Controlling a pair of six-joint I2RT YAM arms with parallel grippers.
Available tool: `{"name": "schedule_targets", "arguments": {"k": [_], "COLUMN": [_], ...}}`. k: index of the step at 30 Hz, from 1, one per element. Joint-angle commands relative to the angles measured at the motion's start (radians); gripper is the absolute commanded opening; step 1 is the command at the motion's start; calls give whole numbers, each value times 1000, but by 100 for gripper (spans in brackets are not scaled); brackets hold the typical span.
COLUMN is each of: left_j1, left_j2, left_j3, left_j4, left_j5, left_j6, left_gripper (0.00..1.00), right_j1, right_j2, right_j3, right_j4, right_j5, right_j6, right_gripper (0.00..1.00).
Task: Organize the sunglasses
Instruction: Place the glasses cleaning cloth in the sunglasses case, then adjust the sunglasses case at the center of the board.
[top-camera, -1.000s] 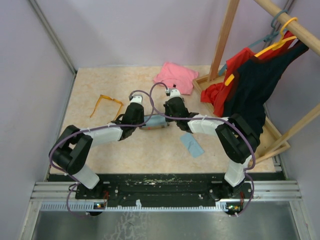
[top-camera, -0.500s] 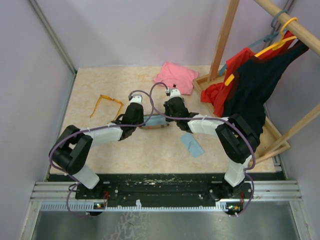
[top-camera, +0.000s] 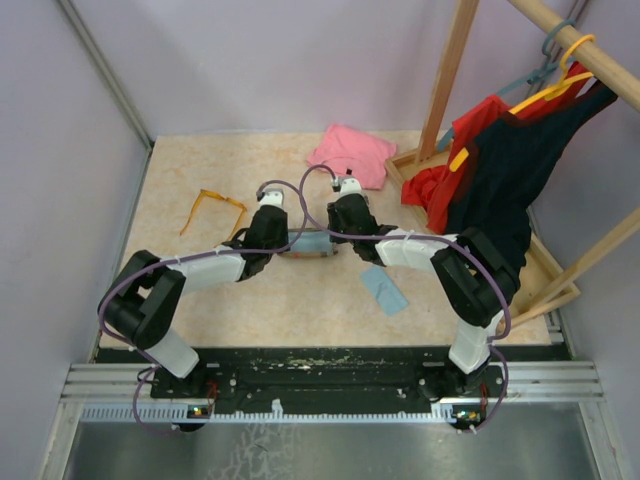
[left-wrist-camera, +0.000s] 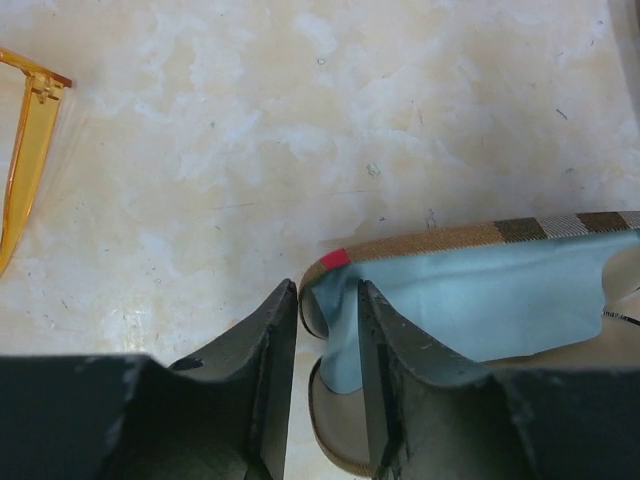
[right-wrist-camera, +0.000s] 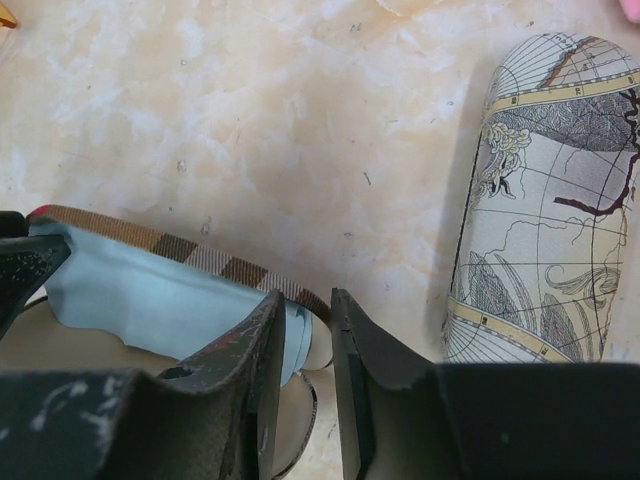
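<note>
Beige marbled table (top-camera: 300, 300) carries everything, with the 2 arms bolted at its near edge. The left arm (top-camera: 200, 270) and the right arm (top-camera: 430, 255) both reach in toward the middle of the table. A loose blue cloth (top-camera: 385, 290) lies flat right of centre, nearer the near edge than the grippers are.

At the middle sits a checked brown case (left-wrist-camera: 450, 237), lying left to right. A tucked blue cloth (left-wrist-camera: 480, 300) is spread across it, and pale lining shows below the cloth. The left gripper (left-wrist-camera: 328, 310) is at the case's left end. Its jaws are parted a little, with the case rim and a fold of the cloth between them. A small red spot shows on the rim there; what it belongs to I cannot tell.

The right gripper (right-wrist-camera: 308, 310) is at the other end, jaws slightly spread, with the cloth's edge against 1 finger and a sliver of lining showing beside the other. A map-patterned case (right-wrist-camera: 545, 200) lies closed just beside this gripper, apart from the checked case.

The orange sunglasses (top-camera: 212, 208) lie on the bare table toward its left edge, arms unfolded, a little farther back than the left gripper and clear of it.

Beyond, a pink cloth (top-camera: 350, 153) is near the far edge. At the far right corner a wooden rack (top-camera: 447, 80) holds a red garment (top-camera: 470, 130) and a black garment (top-camera: 520, 170).
</note>
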Motion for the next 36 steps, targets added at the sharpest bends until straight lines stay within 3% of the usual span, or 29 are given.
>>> {"name": "schedule_targets", "arguments": {"k": [1, 5, 15, 26, 36], "left_j1": [7, 7, 7, 9, 14], "left_j2": [-21, -50, -146, -268, -361], "left_j3": [14, 6, -6, -61, -110], "left_j4": [1, -4, -40, -229, -366], "left_j5": [-16, -11, 43, -21, -88], "left_j6": [-9, -17, -66, -238, -293], "left_gripper": [40, 48, 56, 53, 53], "right_j1": [-11, -10, -32, -38, -38], "right_j2": [-76, -107, -138, 80, 224], "right_j3": [16, 10, 61, 312, 501], "right_j4": [21, 3, -96, -290, -439], "right_j5": [5, 2, -60, -175, -125], "right_j6": [-24, -45, -101, -181, -239], "right_gripper": [27, 33, 36, 35, 34]}}
